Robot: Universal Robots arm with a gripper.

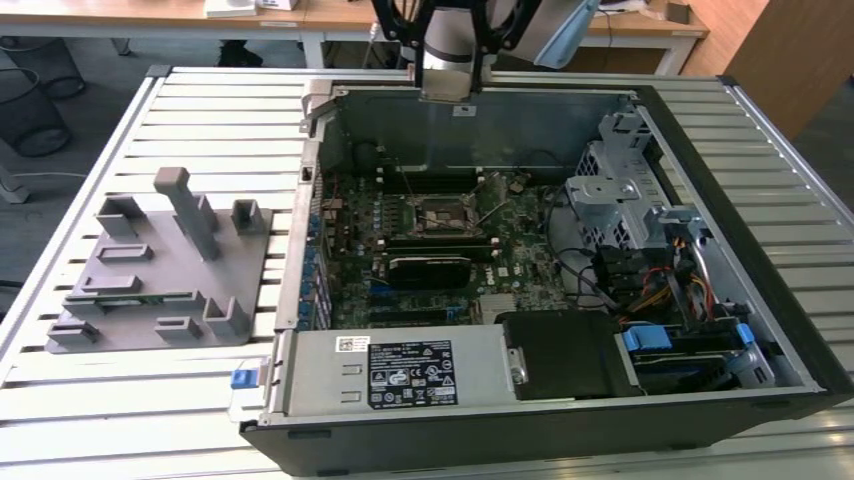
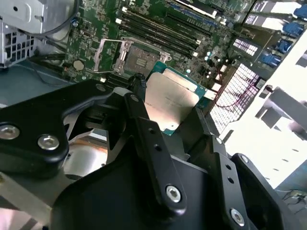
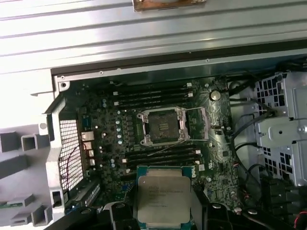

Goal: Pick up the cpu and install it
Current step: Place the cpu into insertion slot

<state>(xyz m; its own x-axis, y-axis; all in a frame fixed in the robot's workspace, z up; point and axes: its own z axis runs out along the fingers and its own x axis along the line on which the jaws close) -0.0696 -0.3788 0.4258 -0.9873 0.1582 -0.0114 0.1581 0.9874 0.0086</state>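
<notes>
Your jaws are clamping the cpu (image 3: 163, 199) by two opposite edges, the gripper (image 2: 171, 99) holding it flat, well clear of the open socket (image 3: 163, 125) on the motherboard (image 3: 112, 122). In the exterior view the gripper is hovering over the case's (image 1: 534, 120) far wall.

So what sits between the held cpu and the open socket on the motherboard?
In the first wrist view, a bank of long dark memory slots lies between the cpu and the open socket.
</notes>
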